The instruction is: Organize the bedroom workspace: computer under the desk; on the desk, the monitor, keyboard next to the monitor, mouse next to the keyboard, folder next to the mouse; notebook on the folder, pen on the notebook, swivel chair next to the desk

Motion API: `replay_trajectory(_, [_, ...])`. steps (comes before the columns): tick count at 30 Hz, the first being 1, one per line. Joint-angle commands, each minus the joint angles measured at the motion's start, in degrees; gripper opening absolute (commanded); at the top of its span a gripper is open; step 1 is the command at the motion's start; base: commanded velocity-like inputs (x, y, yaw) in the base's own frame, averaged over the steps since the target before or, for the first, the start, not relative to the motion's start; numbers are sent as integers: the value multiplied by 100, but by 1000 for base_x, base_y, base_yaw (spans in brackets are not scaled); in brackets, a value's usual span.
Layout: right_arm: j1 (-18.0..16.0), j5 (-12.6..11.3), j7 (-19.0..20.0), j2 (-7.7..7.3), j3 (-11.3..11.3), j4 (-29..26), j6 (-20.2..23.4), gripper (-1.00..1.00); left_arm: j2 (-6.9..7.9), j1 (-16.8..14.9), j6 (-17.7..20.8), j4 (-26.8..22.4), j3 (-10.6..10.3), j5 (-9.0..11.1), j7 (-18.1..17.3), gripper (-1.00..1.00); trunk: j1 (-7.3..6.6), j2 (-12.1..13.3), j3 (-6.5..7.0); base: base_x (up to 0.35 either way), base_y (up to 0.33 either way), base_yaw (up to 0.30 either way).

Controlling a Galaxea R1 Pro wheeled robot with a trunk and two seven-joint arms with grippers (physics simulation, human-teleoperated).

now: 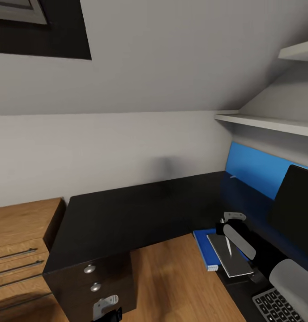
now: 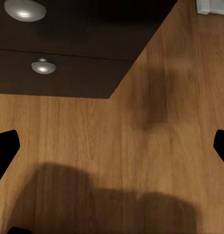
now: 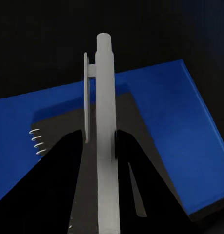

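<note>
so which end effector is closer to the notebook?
Right. The right end effector, shut on the pen, is directly above the notebook on the folder. The left end effector hangs low by the desk's drawers, far off.

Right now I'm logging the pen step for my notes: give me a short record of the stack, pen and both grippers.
stack: notebook lies on folder, on desk
pen: pen between right gripper fingers, above notebook
pen on notebook: cannot tell if it touches
left gripper: left gripper open, over wood floor
nearby: monitor, keyboard
</note>
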Motion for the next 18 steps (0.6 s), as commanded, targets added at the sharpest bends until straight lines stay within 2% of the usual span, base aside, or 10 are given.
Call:
replay_trajectory(1, [-9, -45, -45, -6, 24, 45, 3, -100, 0, -2, 24, -13, -14, 52, 42, 100, 2, -5, -8, 202, -90, 0])
replay_trajectory(7, [-19, -15, 16, 1, 20, 464, -183, -100, -3, -2, 29, -7, -74, 48, 42, 100, 2, -5, -8, 143, -76, 0])
replay_trajectory(11, [-22, 77, 69, 11, 25, 571, -298, -100, -3, -2, 26, -9, -299, 51, 77, 100, 2, -5, -8, 22, -13, 0])
replay_trajectory(14, [-23, 111, 92, 19, 27, 590, -315, -100, -3, -2, 31, -10, -361, 59, 99, 100, 2, -5, -8, 5, -3, 0])
replay_trajectory(18, [-23, 125, 237, 22, 28, 598, -315, -100, -9, -2, 37, -5, -394, 75, 108, 100, 90, -166, -79, 1, 0, 0])
